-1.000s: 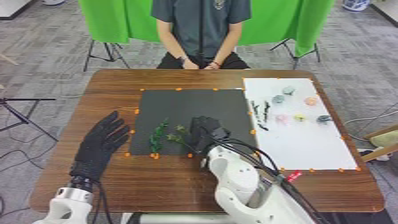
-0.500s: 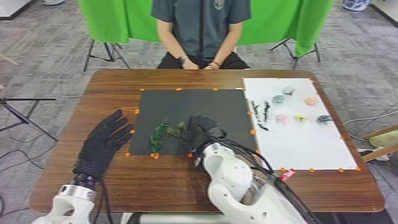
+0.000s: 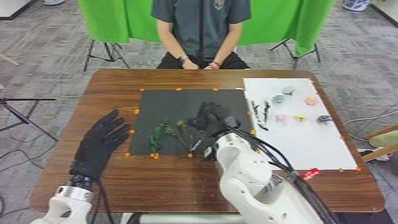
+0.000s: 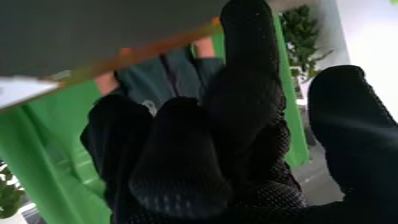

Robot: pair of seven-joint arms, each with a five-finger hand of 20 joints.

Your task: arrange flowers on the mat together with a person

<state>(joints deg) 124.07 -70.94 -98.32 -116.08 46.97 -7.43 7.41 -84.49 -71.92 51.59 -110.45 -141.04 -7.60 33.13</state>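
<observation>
My right robot hand point(image 3: 213, 119) rises black-gloved before me, one finger point(image 4: 249, 40) reaching up long, others bent loosely, and my thumb point(image 4: 342, 115) standing apart with a gap between. Beyond them lies the dark mat point(image 4: 98, 30) beside a brown strip of the surface point(image 4: 169, 45) — and past that I see green cloth point(image 4: 49, 170) and a leafy plant point(image 4: 304, 37) farther off.

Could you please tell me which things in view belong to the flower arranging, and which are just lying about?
For the job:
black mat
green stems on it
white sheet
flower heads on the sheet

Just about:
red tag
black stand
blue-and-white pot
</observation>
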